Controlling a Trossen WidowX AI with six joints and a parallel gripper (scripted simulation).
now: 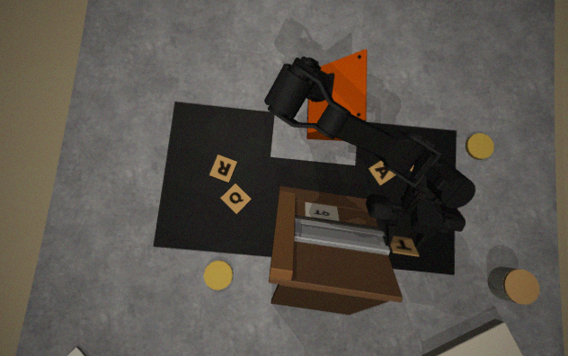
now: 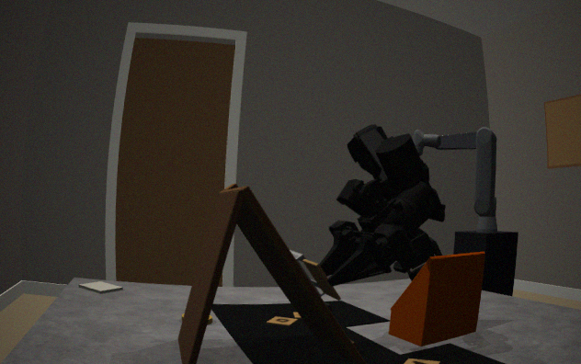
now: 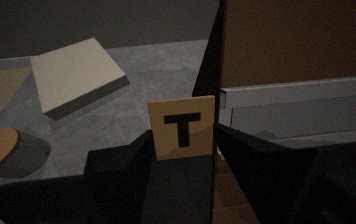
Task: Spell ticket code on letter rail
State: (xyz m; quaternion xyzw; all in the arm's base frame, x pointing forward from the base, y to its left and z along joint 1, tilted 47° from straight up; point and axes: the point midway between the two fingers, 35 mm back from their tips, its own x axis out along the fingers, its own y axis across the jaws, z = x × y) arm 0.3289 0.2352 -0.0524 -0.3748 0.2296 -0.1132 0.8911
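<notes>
Setting: a plain room, reading as a small robotics lab or test room; exact type uncertain. A grey desk [image 1: 135, 58] [image 2: 152, 308] [image 3: 175, 62] is carrying a black mat [image 1: 202, 225] [image 2: 244, 322] and an orange block [image 1: 343, 85] [image 2: 452, 299]. Behind, a second, grey arm [image 2: 485, 175] is standing on a black pedestal [image 2: 487, 262]. A brown door [image 2: 172, 161] in a white frame [image 2: 231, 152] is interrupting the grey wall [image 2: 294, 106]; a tan panel [image 2: 565, 130] is hanging at right.
</notes>
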